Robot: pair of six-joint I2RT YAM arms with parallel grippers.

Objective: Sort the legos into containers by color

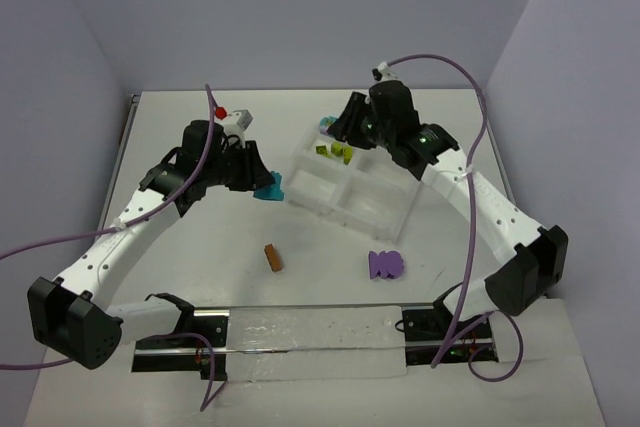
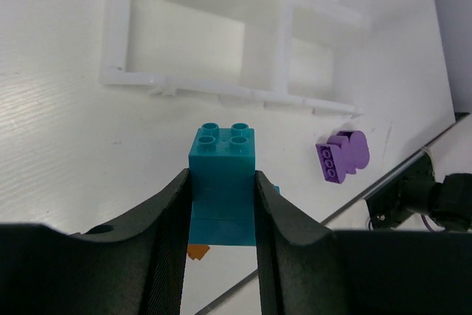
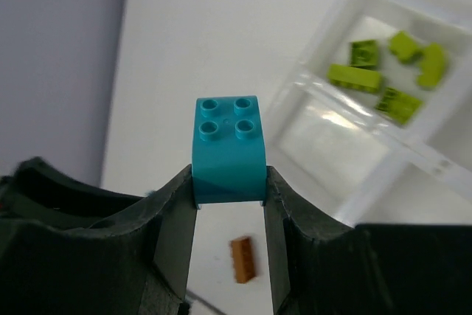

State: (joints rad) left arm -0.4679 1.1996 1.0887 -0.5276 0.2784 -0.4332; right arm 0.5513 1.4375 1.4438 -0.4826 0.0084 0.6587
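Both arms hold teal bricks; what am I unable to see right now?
1. Top external: right gripper covers most of its teal brick.
2. Top external: right arm hides part of the tray's far-right compartment.
3. Left wrist: a finger hides most of the orange brick.

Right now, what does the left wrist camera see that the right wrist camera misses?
Only the left wrist view shows the purple clump and a black bracket. Only the right wrist view clearly shows the lime green bricks, lying in one tray compartment. Both show the white tray, the orange-brown brick (just a sliver in the left view), and a tool shut on a teal piece: the left tool on the left teal brick, the right tool on the right teal brick.
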